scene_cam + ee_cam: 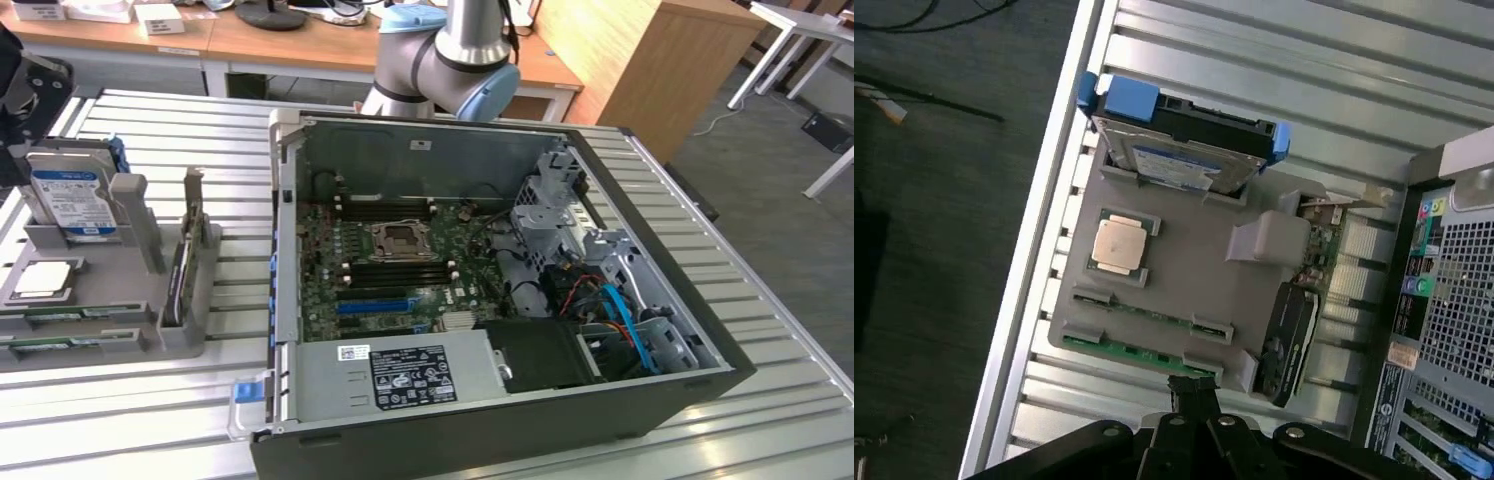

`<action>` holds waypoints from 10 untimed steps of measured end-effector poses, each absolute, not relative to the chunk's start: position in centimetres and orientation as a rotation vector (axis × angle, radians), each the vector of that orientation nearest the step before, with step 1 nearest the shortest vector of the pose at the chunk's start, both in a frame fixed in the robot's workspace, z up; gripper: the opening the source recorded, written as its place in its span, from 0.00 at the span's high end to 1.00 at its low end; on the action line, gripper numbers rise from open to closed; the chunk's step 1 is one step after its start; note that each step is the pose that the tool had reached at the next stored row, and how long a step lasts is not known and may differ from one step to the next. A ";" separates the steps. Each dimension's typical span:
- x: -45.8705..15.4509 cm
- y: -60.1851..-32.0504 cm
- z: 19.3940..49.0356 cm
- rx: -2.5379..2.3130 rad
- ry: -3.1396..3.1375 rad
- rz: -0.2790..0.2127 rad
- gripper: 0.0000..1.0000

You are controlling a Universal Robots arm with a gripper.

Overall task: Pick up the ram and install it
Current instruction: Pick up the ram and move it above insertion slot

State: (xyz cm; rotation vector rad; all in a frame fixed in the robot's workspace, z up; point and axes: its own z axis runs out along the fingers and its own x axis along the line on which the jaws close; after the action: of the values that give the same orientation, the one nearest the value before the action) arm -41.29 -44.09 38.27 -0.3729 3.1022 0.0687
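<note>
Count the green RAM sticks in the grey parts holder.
2. One ram stick lies in the outermost slot of the grey holder, nearest the gripper; the other stick in the next slot inward, beside the processor chip. More may sit hidden in the motherboard.

Desk (pixel 134 430): silver metal, ribbed, long parallel slats with grooves between; same slats in wrist view (pixel 1274 60). Two things sit directly on it.

Grey holder (pixel 184 346): at exterior view's left, flat on slats, close to desk edge; bare grey plate clear in wrist view (pixel 1194 275).

Computer case (pixel 467 445): dark, lying on its side, open on top, from middle toward exterior view's right; mesh wall in wrist view (pixel 1454 300).

Holder and case just beside each other, narrow strip of bare slats between. Bare slats in front of both.
</note>
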 end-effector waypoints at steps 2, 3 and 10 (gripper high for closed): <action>-41.3 -44.1 38.3 -0.424 3.096 0.068 0.89; -41.3 -44.1 38.3 -0.448 3.093 0.068 0.89; -41.3 -44.1 38.3 -0.635 3.063 0.069 0.89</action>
State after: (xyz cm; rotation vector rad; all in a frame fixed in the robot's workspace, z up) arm -41.30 -44.09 38.27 -0.6346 3.0634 0.0692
